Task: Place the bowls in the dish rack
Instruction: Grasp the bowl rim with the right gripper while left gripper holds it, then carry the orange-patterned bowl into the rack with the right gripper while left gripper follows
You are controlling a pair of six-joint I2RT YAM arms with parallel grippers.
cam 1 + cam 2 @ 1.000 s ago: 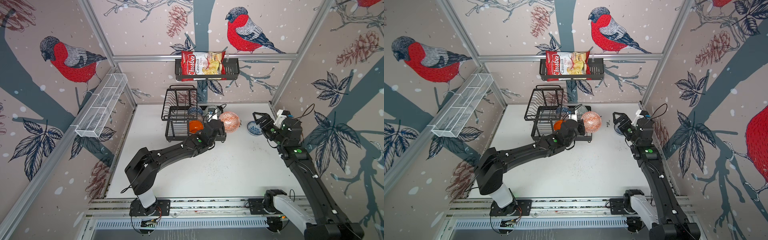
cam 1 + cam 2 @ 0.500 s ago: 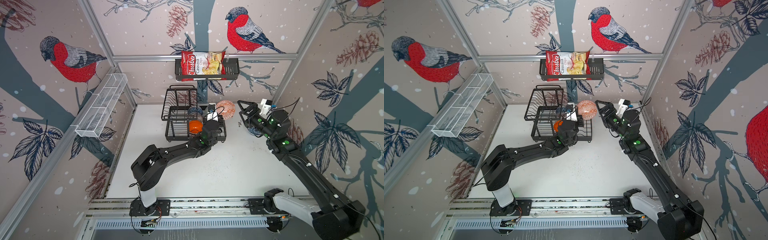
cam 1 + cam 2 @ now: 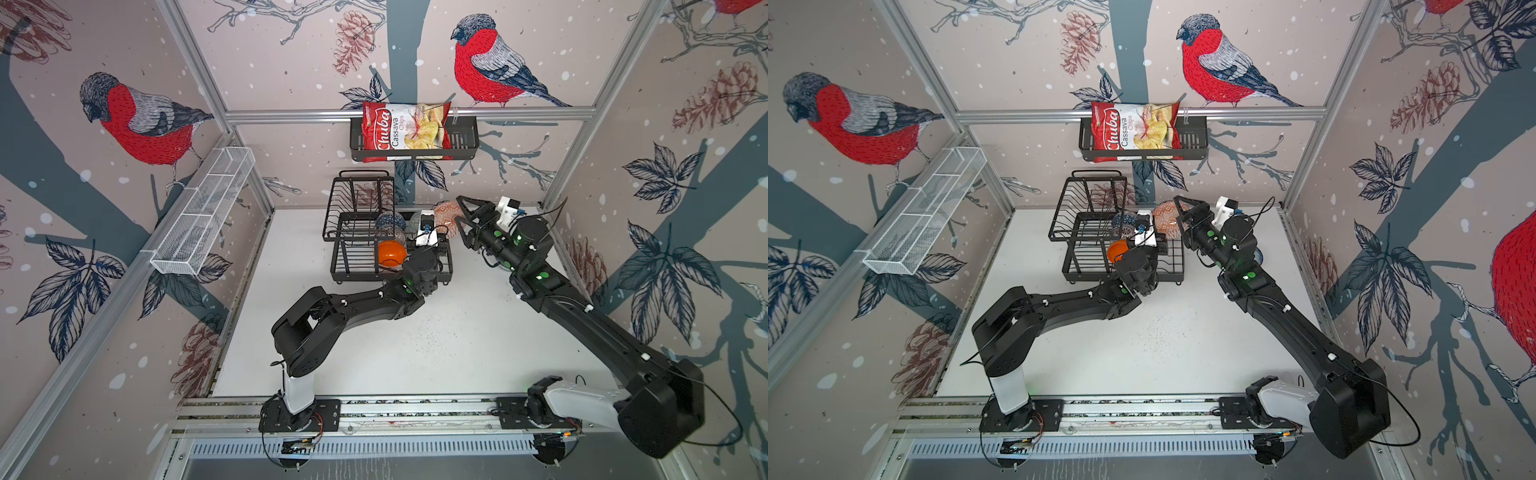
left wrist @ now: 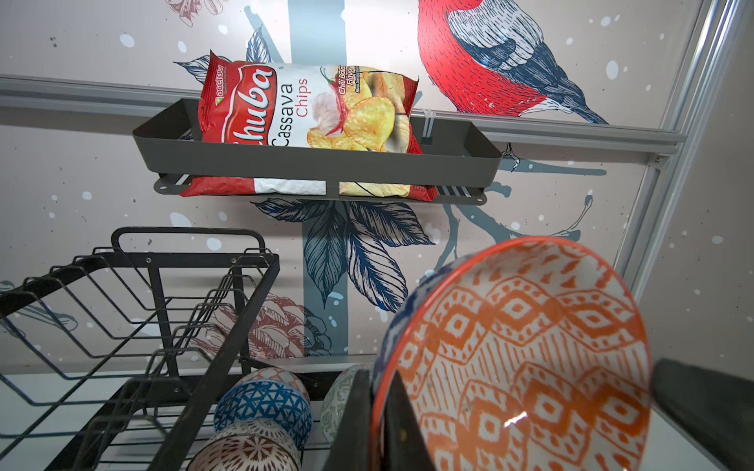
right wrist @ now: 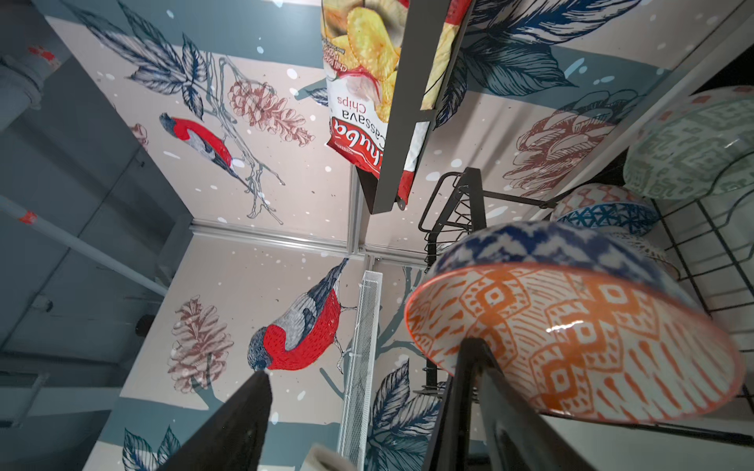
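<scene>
Wrist view shows left pincer [image 4: 379, 387] clamping orange-white bowl [image 4: 522, 359], partly hidden in top views; right pincer [image 5: 367, 363] gapes beside it.

You see at least five bowls [image 3: 390, 253], one dish rack [image 3: 353, 259], one white mesh basket [image 3: 203, 216], one black basket [image 3: 463, 141], one chips bag [image 3: 405, 131].

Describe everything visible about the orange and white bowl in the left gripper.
The orange-white bowl is small, round, glossy, seemingly ceramic: orange diamonds on white inside, orange rim, blue-and-white pattern outside. It is held on edge, opening sideways, by the right rear corner of the dish rack. The left gripper pinches its rim, one finger inside, one outside. The open right gripper is close to the rim; contact cannot be told.
</scene>
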